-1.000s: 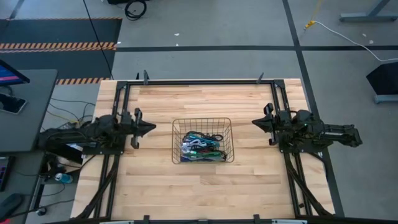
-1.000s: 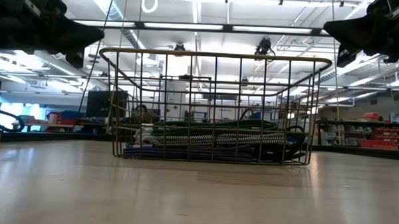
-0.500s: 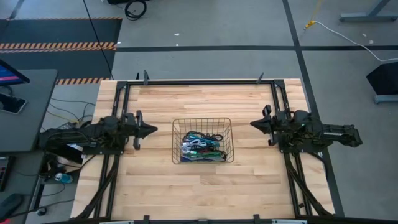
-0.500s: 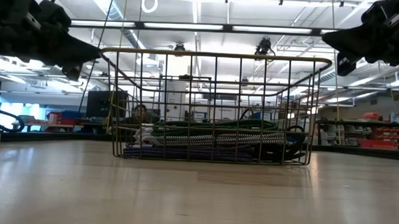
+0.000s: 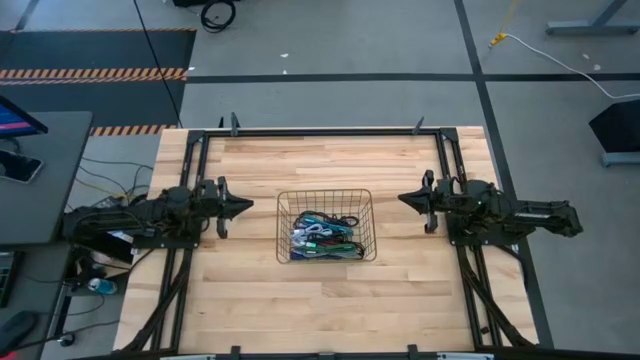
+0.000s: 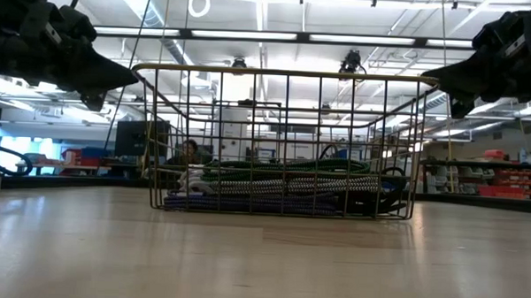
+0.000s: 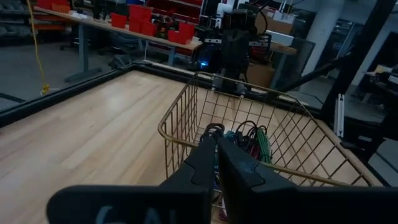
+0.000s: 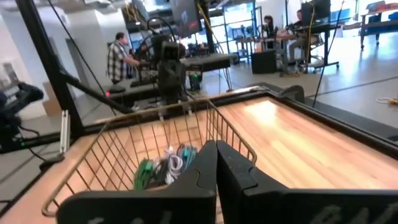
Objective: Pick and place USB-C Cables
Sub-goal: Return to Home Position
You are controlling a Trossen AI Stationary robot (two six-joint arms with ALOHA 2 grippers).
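A wire-mesh basket [image 5: 325, 227] stands on the middle of the wooden table [image 5: 250, 300]. The USB-C cables [image 5: 325, 238] lie bundled inside it on its floor: green, white, blue, black and purple bunches [image 6: 282, 187]. My left gripper [image 5: 250, 207] hovers shut to the left of the basket, at about rim height, pointing level at it [image 7: 216, 134]. On the basket's right side my right gripper [image 5: 400, 198] hovers shut, likewise level and pointing at the basket [image 8: 214, 144]. Neither gripper touches anything.
Black frame rails [image 5: 300, 131] run along the table's far edge and both sides under the arms. Bare wood lies in front of and behind the basket. A person [image 8: 118, 53] stands in the room beyond the table.
Both grippers have tipped their fingertips downward to level and sunk a little toward the basket's rim height, the left one first, the right one more lately. Both have stayed shut. The basket and the cables have not moved.
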